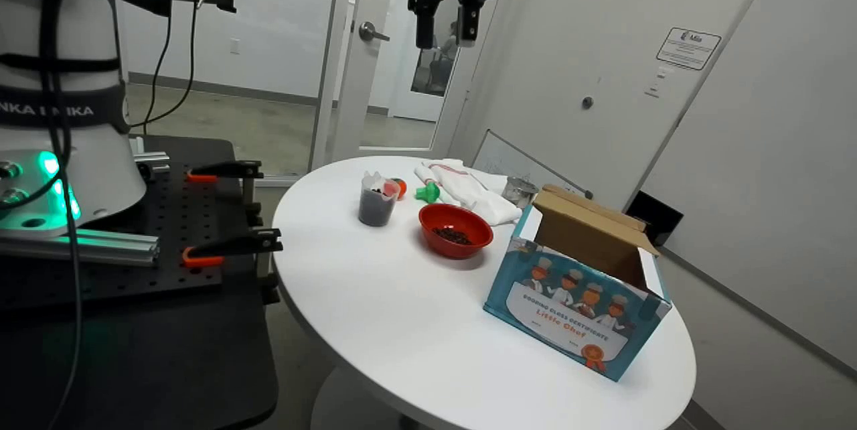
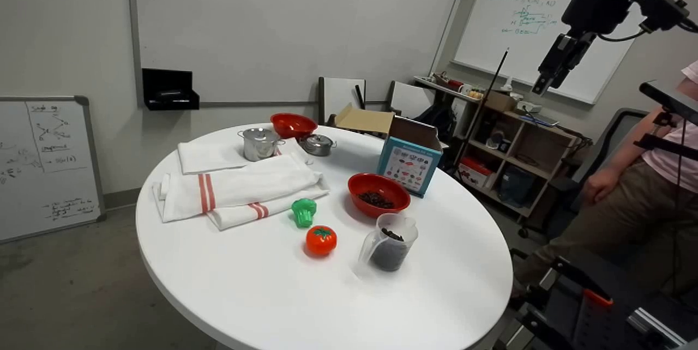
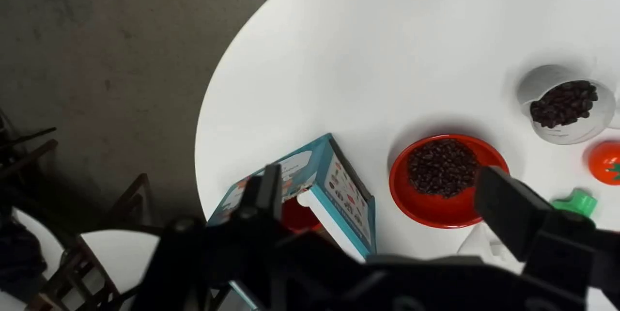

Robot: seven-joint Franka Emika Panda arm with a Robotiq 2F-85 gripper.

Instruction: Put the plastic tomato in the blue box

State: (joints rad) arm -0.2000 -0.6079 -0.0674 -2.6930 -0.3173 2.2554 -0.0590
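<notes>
The tomato (image 2: 320,241) is seen on the table (image 2: 262,284), on the side of the red bowl (image 2: 376,181) away from the blue box (image 2: 409,168). It should be reached from straight above — if it is come at from the side, the cup (image 2: 388,257) near it may be bumped. The green toy (image 2: 304,212) near the bowl should be missed too. Once squeezed snugly, the tomato should be lifted high past the bowl and let go in the box. Nothing is held by the hand (image 1: 446,43); its fingers are spread wide, well above the bowl.

In an exterior view, the tomato (image 1: 402,187) is partly hidden by the cup; in the wrist view it is cut off. The box's mouth is partly covered there — something red (image 3: 296,216) is seen in it, but what it is cannot be told.
</notes>
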